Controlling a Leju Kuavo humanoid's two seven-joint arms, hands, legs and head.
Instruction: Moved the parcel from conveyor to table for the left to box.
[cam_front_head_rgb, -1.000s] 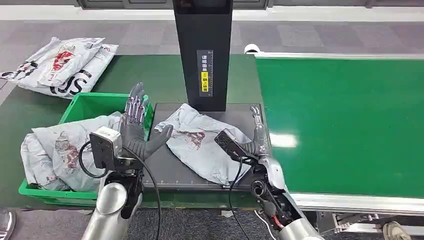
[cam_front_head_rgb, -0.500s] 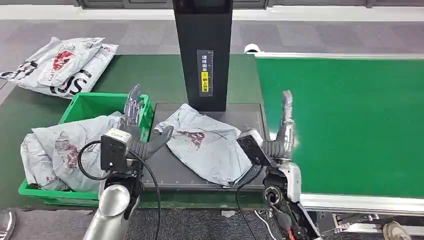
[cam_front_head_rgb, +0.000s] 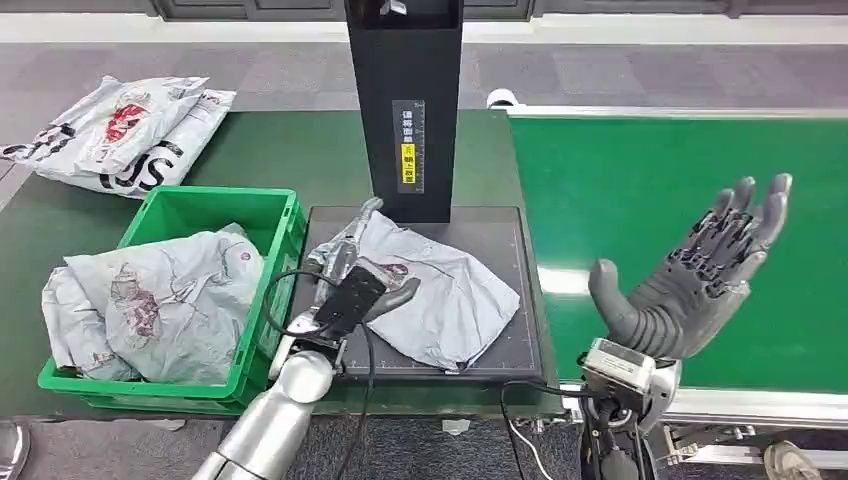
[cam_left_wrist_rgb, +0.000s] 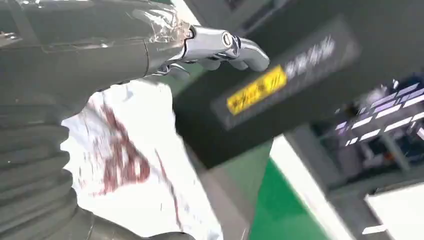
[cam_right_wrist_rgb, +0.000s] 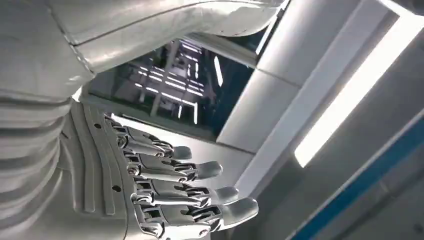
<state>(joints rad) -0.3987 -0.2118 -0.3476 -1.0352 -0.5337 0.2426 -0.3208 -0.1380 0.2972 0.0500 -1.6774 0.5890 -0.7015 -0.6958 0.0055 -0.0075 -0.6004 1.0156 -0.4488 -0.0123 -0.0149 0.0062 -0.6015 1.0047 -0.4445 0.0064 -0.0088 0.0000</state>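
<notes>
A crumpled grey parcel (cam_front_head_rgb: 440, 290) with a red print lies on the black platform (cam_front_head_rgb: 500, 225) in front of the black pillar. My left hand (cam_front_head_rgb: 352, 268) lies over the parcel's left edge, its fingers stretched toward the pillar and its thumb apart, gripping nothing. The left wrist view shows those straight fingers (cam_left_wrist_rgb: 220, 47) above the parcel (cam_left_wrist_rgb: 135, 185). My right hand (cam_front_head_rgb: 700, 270) is raised over the green conveyor (cam_front_head_rgb: 680, 170), well clear of the parcel. It holds nothing, and its fingers (cam_right_wrist_rgb: 165, 185) are spread.
A green bin (cam_front_head_rgb: 215, 200) with several grey parcels stands left of the platform. More parcels (cam_front_head_rgb: 120, 130) lie at the table's back left. The black pillar (cam_front_head_rgb: 405, 110) with a yellow label rises behind the platform. The conveyor's metal rail (cam_front_head_rgb: 720, 405) runs along the front.
My left hand swung from upright beside the bin down onto the parcel's left edge. My right hand left the parcel's right side and rose over the conveyor, palm opened.
</notes>
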